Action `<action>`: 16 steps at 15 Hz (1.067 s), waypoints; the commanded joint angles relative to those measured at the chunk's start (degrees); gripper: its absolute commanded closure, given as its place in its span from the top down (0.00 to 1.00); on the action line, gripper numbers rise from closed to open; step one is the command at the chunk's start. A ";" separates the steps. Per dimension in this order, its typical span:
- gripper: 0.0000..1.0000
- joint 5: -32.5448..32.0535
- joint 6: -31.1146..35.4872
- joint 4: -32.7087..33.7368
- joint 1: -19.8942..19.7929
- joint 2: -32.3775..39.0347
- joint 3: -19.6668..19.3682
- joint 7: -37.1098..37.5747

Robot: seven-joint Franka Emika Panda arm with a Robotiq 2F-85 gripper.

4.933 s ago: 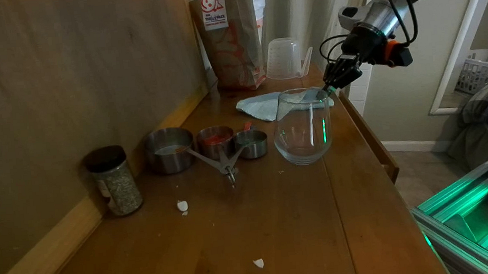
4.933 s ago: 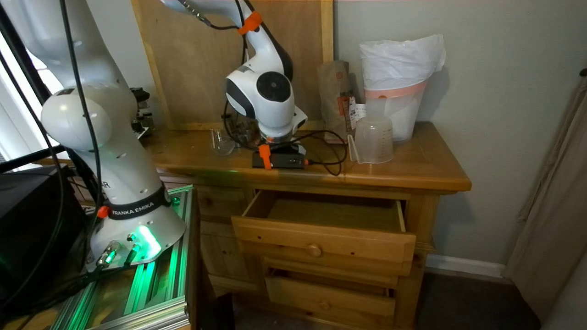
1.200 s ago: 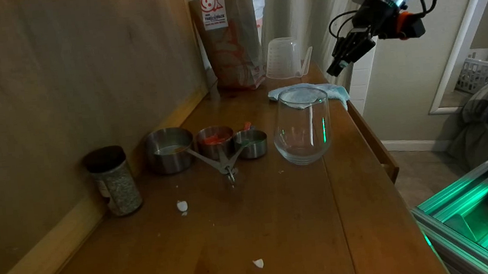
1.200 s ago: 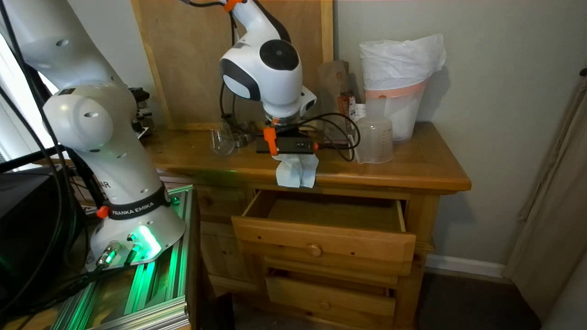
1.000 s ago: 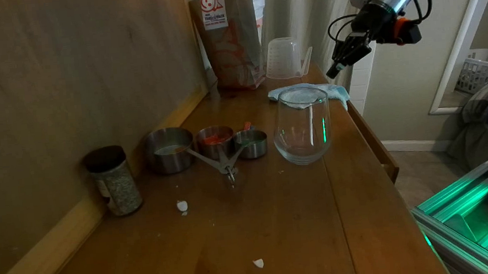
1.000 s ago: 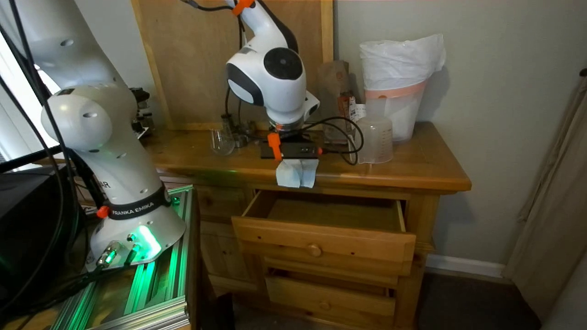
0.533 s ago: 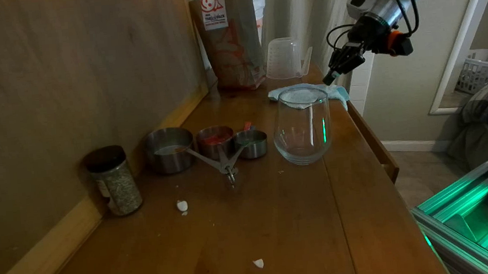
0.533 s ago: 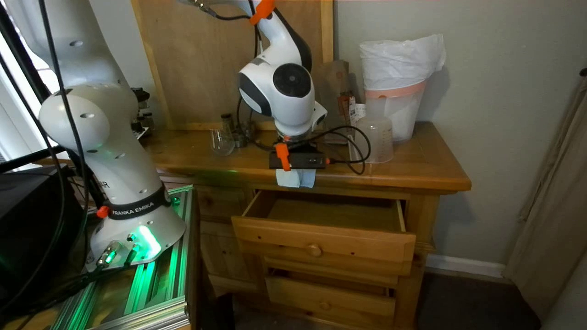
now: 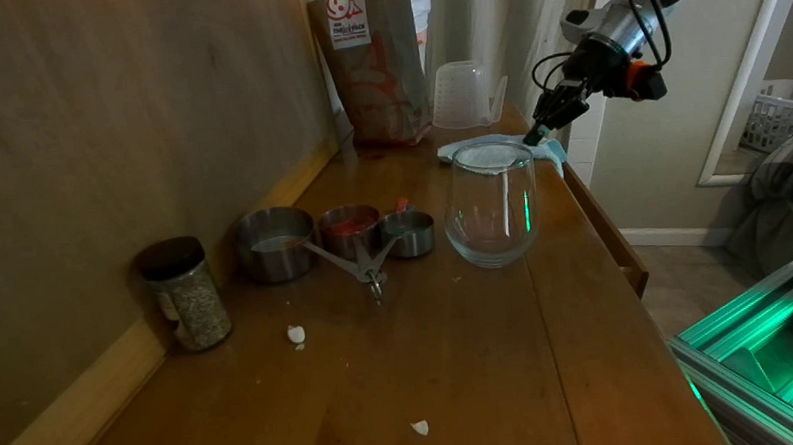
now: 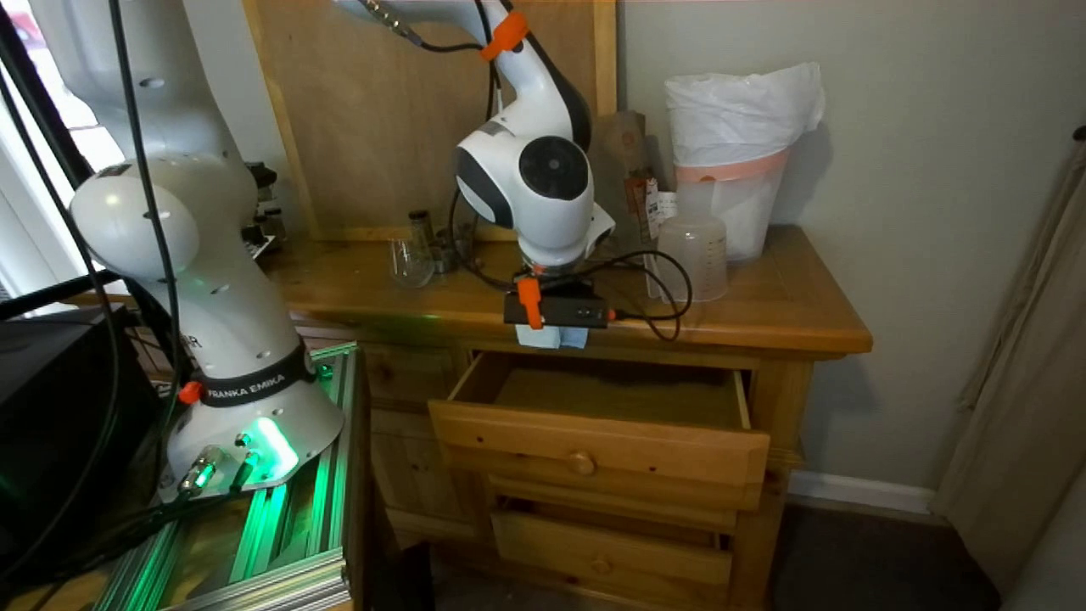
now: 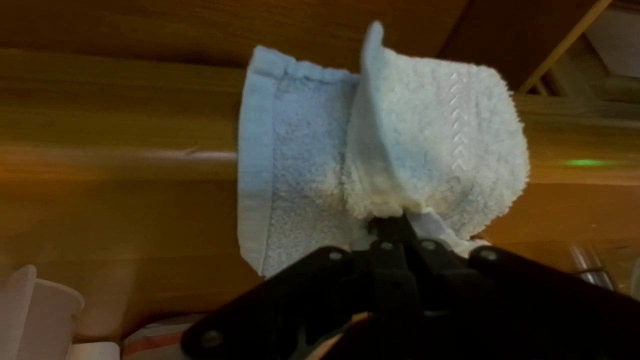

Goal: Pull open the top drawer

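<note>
Top drawer [image 10: 607,437] stands well out from the cabinet [image 10: 776,399], directly below the front edge of the tabletop [image 10: 789,305]; its inner floor shows, round wooden knob [image 10: 582,463] on its face. A lower drawer [image 10: 645,556] is also out, by less. Looking along the tabletop in an exterior view, the top drawer's rim juts past the front edge.

Robot arm [image 10: 530,187] reaches to the front edge, wrist low. Jaws closed, tips down at a pale blue cloth [image 11: 370,165], a fold of it raised against them; whether any cloth is pinched between, cannot tell. Cloth lies across the front edge above the top drawer, one end hanging over. Jaws well apart from the knob.

Glass tumbler [image 9: 492,229] upright, nearer the front edge than the back. Three linked metal measuring cups [image 9: 277,257] sit toward the back edge; black-lidded jar [image 9: 194,309] close to that edge. White scraps [image 9: 295,334] scattered on the tabletop. White-lined bin [image 10: 742,204] near a back corner; brown paper bag [image 9: 378,75] beside it at the back edge; translucent measuring jug [image 10: 704,263] closer to the front edge.
</note>
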 commanded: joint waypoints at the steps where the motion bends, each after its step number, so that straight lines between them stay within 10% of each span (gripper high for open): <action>1: 0.00 0.20 2.72 1.32 -1.23 3.00 0.82 1.11; 16: 0.00 -12.95 13.28 -1.56 -1.50 1.76 0.57 21.08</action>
